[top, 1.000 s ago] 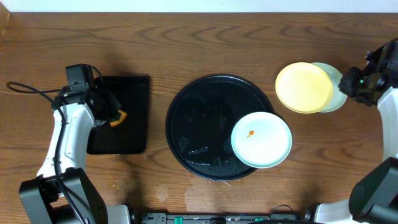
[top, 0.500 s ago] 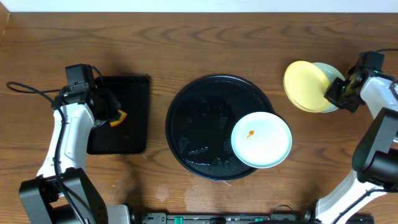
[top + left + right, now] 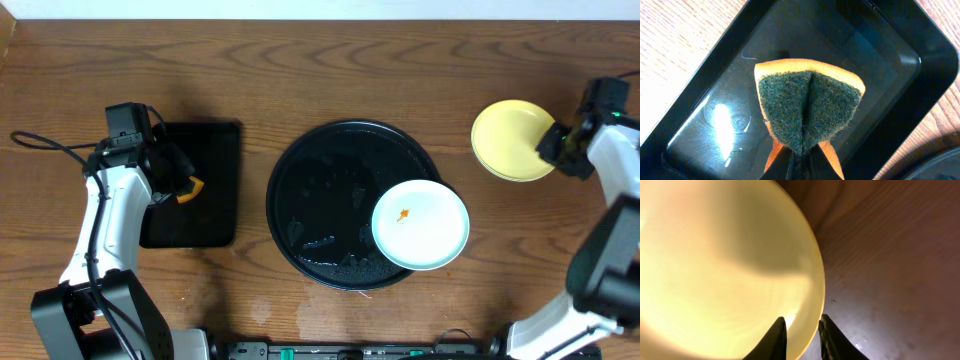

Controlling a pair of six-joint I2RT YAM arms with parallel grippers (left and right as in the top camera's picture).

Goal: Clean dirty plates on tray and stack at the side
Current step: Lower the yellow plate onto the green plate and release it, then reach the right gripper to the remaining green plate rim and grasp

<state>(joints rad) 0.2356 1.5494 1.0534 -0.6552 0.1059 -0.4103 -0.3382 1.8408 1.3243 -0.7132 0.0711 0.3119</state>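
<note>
A pale mint-white plate with a small orange smear lies on the right part of the round black tray, overhanging its rim. A pale yellow plate sits on the table at the far right. My right gripper is partly open at its right rim; in the right wrist view the fingers straddle the yellow plate's edge. The second mint-white plate is hidden. My left gripper is shut on a green-and-orange sponge, held over the rectangular black tray.
The smaller rectangular black tray lies at the left, with its wet floor showing in the left wrist view. A cable runs at the far left. Water streaks lie on the round tray's floor.
My right gripper is partly open at the yellow plate's rim and has shifted the plate to the right, so it now covers the mint-white plate that showed beside it. The left arm has not moved.
</note>
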